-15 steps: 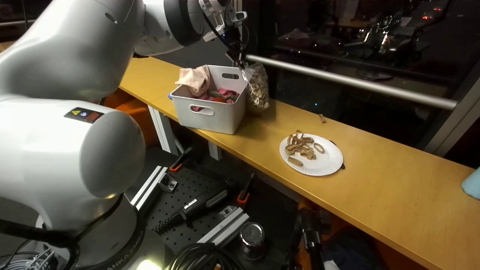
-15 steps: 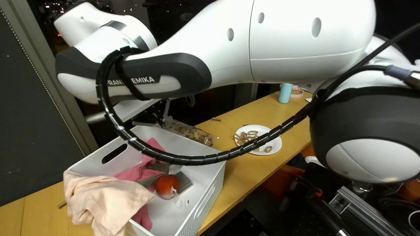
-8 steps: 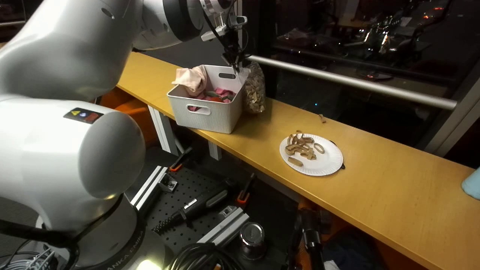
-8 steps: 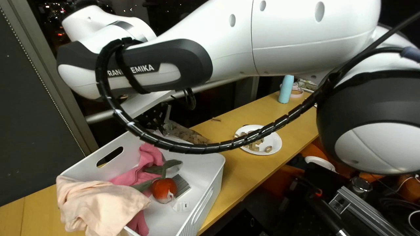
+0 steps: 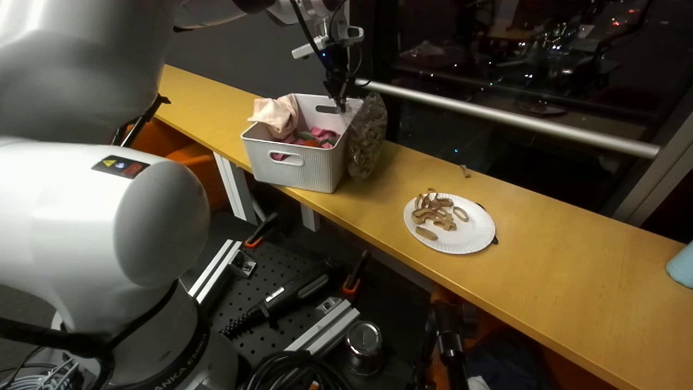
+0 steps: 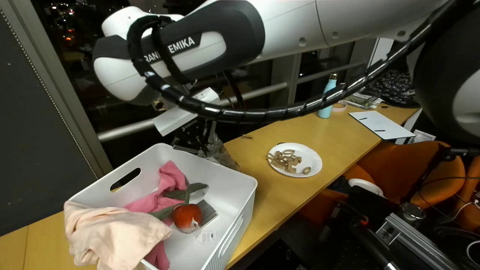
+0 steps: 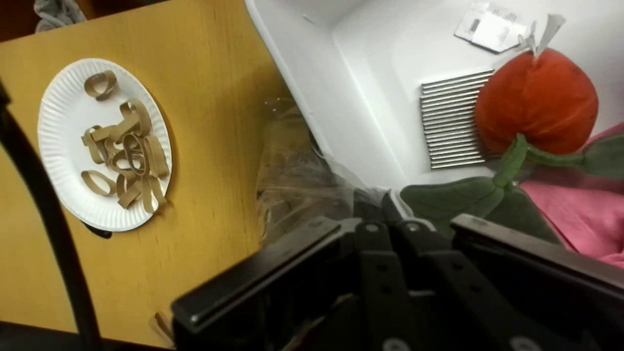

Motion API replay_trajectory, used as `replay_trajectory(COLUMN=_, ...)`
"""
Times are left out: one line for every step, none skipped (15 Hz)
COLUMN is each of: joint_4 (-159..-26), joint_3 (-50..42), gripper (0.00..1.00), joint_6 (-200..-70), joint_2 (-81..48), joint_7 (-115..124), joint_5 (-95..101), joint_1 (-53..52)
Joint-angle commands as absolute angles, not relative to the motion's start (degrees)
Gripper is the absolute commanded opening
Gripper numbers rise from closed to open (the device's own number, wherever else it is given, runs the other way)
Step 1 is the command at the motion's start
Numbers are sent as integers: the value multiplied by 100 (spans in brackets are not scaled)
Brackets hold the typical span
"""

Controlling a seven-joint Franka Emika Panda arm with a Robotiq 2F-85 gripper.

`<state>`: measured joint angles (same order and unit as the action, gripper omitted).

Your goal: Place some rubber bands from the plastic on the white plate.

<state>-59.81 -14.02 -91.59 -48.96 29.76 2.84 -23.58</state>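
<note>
Rubber bands [image 7: 155, 156] lay tangled on the white plate [image 7: 63, 146], well apart from the clear plastic bag [image 5: 368, 135] just beside the white bin [image 5: 295, 170]. You had the gripper [image 7: 378, 207] clamped on the bag's upper film. A stray band [image 5: 465, 171] lay on the table [image 5: 568, 271]; peach cloth [image 6: 116, 232] draped the bin's rim.
</note>
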Motion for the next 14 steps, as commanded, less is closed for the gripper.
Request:
replay_trajectory(joint_4=-7388, joint_3=-1325, gripper=0, joint_6=-9529, joint_2=-4007, joint_7=3025, joint_5=151, joint_1=-2504)
replay_trajectory(joint_4=-7610, joint_3=-1324, gripper=0, joint_6=-9587, joint_2=-3900, joint_7=3003, joint_5=152, joint_1=-2524)
replay_trajectory(joint_4=-7751, joint_3=-901, gripper=0, joint_6=-9622, joint_2=-3782, joint_7=3149, joint_5=436, joint_1=-2276)
replay_trajectory(joint_4=-7872, joint_3=-834, gripper=0, joint_6=-9653, joint_2=-3738, joint_7=3117, joint_5=456, joint_1=-2231)
replay_trajectory(joint_4=-7972, joint_3=-736, gripper=0, joint_6=-9678, joint_2=-3695, joint_7=3128, joint_5=454, joint_1=-2168)
replay_trajectory(joint_4=-8047, joint_3=-667, gripper=0, joint_6=-9702, joint_2=-3660, joint_7=3123, joint_5=472, joint_1=-2113)
replay_trajectory(joint_4=-8131, joint_3=-591, gripper=0, joint_6=-9742, joint_2=-3623, joint_7=3108, joint_5=466, joint_1=-2054)
replay_trajectory(joint_4=-8219, joint_3=-529, gripper=0, joint_6=-9769, joint_2=-3576, joint_7=3095, joint_5=471, joint_1=-2010)
replay_trajectory(joint_4=-8279, joint_3=-476, gripper=0, joint_6=-9789, joint_2=-3542, joint_7=3087, joint_5=472, joint_1=-1970)
replay_trajectory(joint_4=-8327, joint_3=-434, gripper=7, joint_6=-9814, joint_2=-3521, joint_7=3095, joint_5=472, joint_1=-1933)
replay_trajectory(joint_4=-8378, joint_3=-402, gripper=27, joint_6=-9850, joint_2=-3499, joint_7=3096, joint_5=481, joint_1=-1902)
replay_trajectory(joint_4=-8423, joint_3=-372, gripper=34, joint_6=-9855, joint_2=-3469, joint_7=3087, joint_5=476, joint_1=-1871)
replay_trajectory(joint_4=-8460, joint_3=-344, gripper=40, joint_6=-9873, joint_2=-3445, joint_7=3080, joint_5=470, joint_1=-1838)
replay_trajectory(joint_4=-8485, joint_3=-316, gripper=48, joint_6=-9891, joint_2=-3432, joint_7=3063, joint_5=462, joint_1=-1808)
